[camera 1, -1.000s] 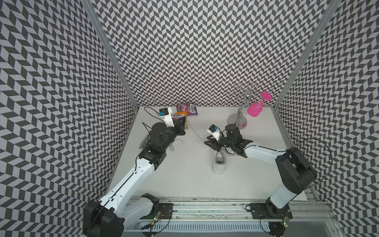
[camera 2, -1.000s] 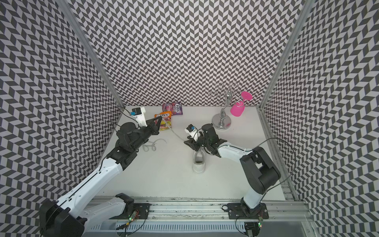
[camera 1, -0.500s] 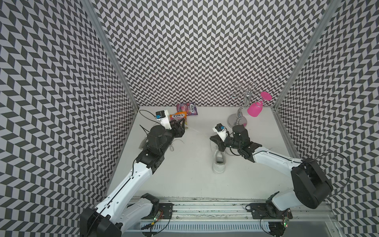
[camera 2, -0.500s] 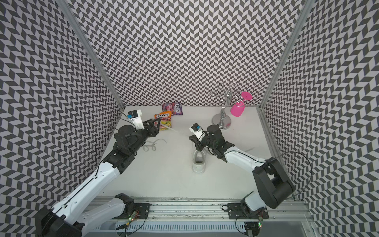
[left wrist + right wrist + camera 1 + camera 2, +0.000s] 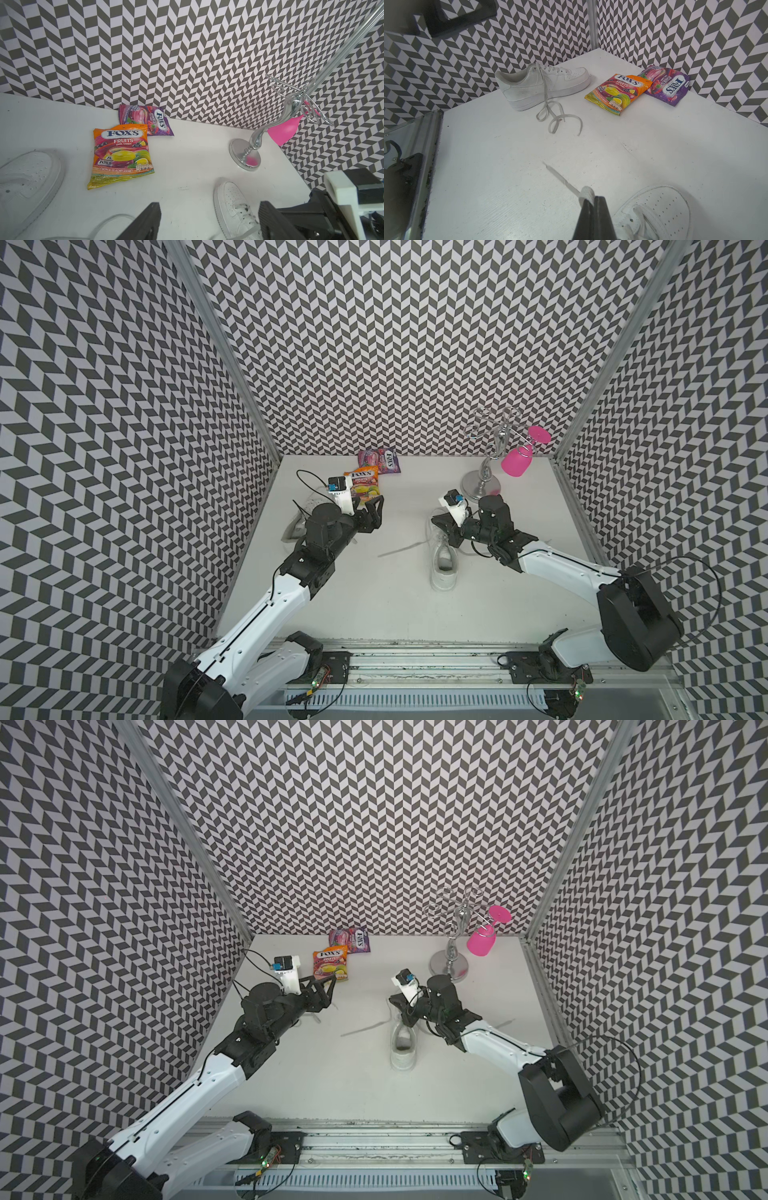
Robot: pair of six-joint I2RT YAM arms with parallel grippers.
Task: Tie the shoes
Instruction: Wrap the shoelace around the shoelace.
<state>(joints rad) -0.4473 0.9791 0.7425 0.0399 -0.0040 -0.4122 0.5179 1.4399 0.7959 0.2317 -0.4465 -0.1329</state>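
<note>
The right gripper [image 5: 593, 204] is closed on a flat white lace [image 5: 562, 180] of the center shoe [image 5: 444, 562]; in the right wrist view its black jaws meet with the lace bunched at their tips and its free end running out over the table [image 5: 374, 605]. That arm reaches in low from 4 o'clock, its wrist over the shoe's toe half. The left gripper [image 5: 372, 512] stands open and holds nothing, jaws spread in the left wrist view; its arm stretches from 7 o'clock, wrist raised above the other shoe [image 5: 542, 87], which lies at 10 o'clock near the side wall with loose laces looped beside it. Past the open jaws, at 11 o'clock, an orange bag [image 5: 121, 155] reads "FOX'S FRUITS OVAL CANDY, LEMON & BLACKCURRANT"; a purple bag [image 5: 145, 121], touching it, reads "FOX'S BERRIES". At 1 o'clock a chrome rack [image 5: 484, 485] holds a pink glass [image 5: 519, 458] upside down.
</note>
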